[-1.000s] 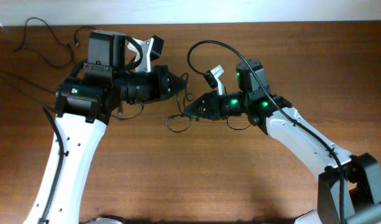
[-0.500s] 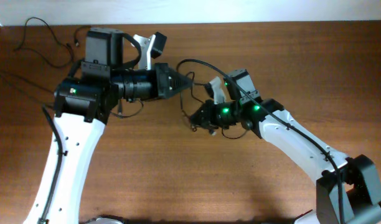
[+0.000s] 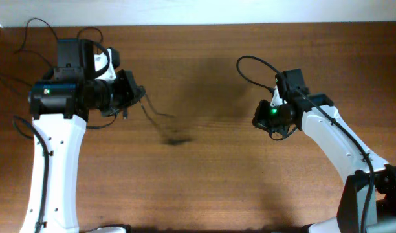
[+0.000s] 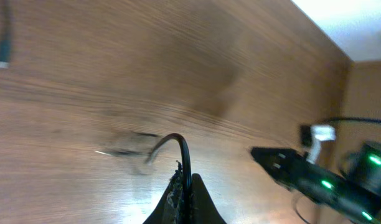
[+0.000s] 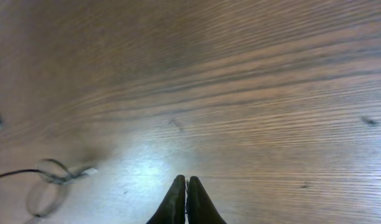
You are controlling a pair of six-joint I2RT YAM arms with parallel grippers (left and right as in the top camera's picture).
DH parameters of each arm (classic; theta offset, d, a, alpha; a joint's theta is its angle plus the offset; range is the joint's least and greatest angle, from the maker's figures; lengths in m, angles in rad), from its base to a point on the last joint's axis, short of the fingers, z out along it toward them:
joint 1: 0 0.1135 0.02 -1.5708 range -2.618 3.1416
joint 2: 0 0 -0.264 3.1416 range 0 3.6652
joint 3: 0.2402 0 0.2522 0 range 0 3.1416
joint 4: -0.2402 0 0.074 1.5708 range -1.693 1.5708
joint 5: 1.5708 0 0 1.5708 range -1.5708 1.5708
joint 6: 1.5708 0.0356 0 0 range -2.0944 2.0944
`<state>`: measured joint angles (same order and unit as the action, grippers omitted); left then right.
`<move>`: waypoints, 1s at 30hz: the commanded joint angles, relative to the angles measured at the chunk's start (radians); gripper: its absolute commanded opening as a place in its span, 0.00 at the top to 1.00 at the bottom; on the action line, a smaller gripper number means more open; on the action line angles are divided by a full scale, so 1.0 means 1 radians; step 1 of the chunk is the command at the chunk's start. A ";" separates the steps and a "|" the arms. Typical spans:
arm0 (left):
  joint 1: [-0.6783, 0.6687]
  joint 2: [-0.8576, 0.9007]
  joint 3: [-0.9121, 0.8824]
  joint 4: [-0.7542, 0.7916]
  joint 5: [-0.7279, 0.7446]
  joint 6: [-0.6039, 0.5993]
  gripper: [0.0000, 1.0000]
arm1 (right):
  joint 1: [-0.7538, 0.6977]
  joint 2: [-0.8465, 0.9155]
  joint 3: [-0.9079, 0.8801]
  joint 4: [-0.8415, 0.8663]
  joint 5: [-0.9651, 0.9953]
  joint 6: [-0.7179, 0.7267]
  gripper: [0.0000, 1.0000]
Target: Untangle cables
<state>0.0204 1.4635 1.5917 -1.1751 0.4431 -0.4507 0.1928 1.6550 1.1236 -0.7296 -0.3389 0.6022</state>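
Toward the left of the worktop (image 3: 211,188), we see the left pincer (image 3: 136,98) pressed together on a thin black cable (image 3: 158,114). From the left wrist view, the cable arcs up out of the closed fingertips and bends down to the left. Its far end runs toward a blurred tangle (image 3: 176,138) near the middle of the wood, between the two arms. We cannot tell whether that tangle rests on the surface or hangs just above it.

On the right, the right pincer (image 3: 257,122) is also pressed together, with nothing between its fingers. It is well apart from the tangle and points back toward it. From the right wrist view, the tangle shows at the lower left as a small loop with a pale tip, smeared by motion.

A stray cord (image 3: 39,26), thin and black, lies at the back left corner, behind the left arm.
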 commanded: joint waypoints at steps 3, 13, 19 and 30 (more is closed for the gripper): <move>-0.011 -0.016 0.014 0.014 0.121 0.015 1.00 | 0.003 0.005 -0.007 0.146 -0.422 -0.152 0.96; -0.183 -0.016 0.014 0.111 0.294 0.026 1.00 | 0.114 0.006 -0.007 0.312 -0.543 -0.171 0.29; -0.191 -0.016 0.014 0.174 0.534 0.050 1.00 | 0.237 0.006 -0.007 0.300 -0.318 -0.138 0.16; -0.190 -0.016 0.014 0.286 0.632 -0.035 1.00 | 0.278 0.053 -0.008 0.273 -0.182 -0.036 0.08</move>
<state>-0.1680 1.4635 1.5925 -0.9100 1.0073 -0.4587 0.4667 1.6764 1.1145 -0.4534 -0.5716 0.5510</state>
